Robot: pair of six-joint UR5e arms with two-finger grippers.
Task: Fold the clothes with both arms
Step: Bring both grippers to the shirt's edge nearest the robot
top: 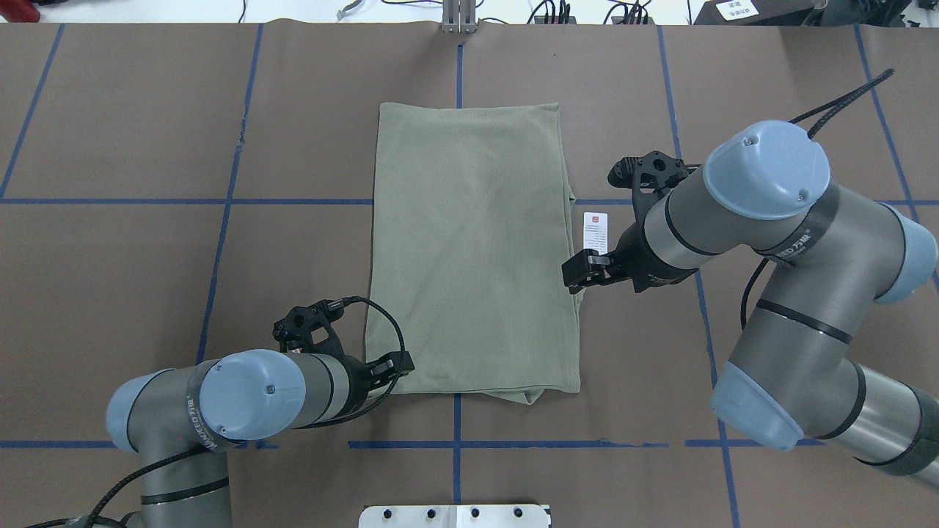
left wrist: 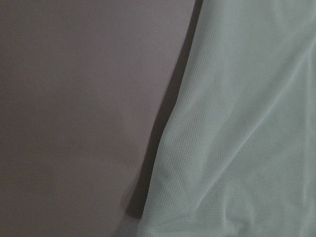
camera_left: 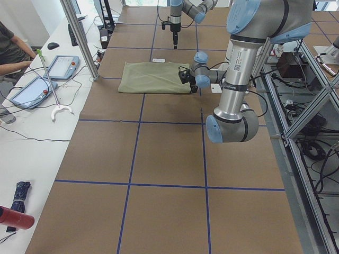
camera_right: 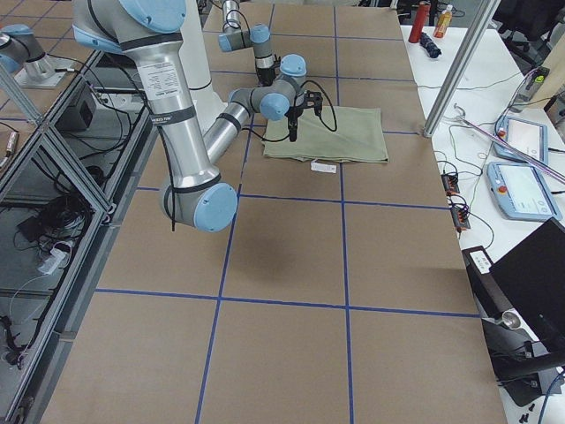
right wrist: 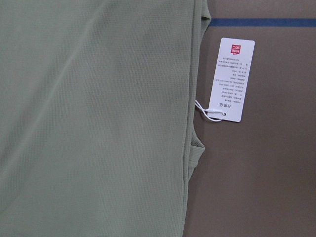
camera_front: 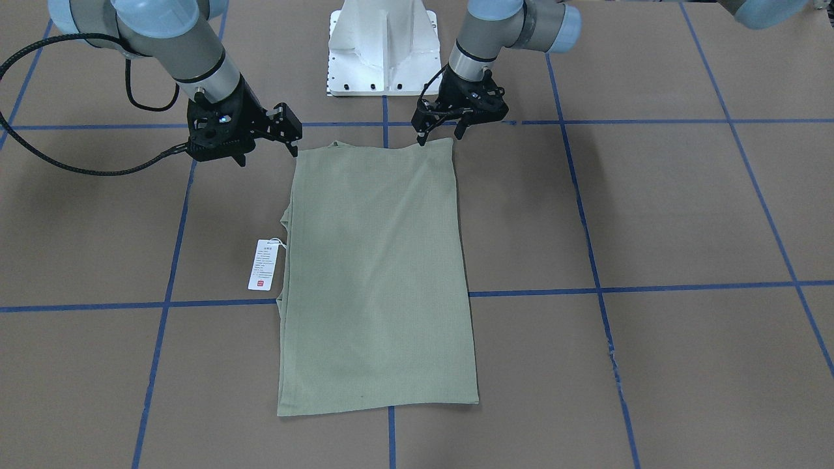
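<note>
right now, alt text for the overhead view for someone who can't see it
A sage-green shirt folded into a rectangle lies flat on the brown table. The left gripper is at its near left corner, the right gripper at its right edge beside a white hang tag.

Green shirt is lying flat as a folded rectangle toward the table's far end, with one short side near the edge that runs along the white bench. Its hang tag sits just beside the far long side. The near left arm has the left gripper right at the shirt's robot-side edge. The far right gripper hangs past the tag. Both grippers' jaws stand wide open. Two tablets lie on the bench, with a person beside them.
</note>
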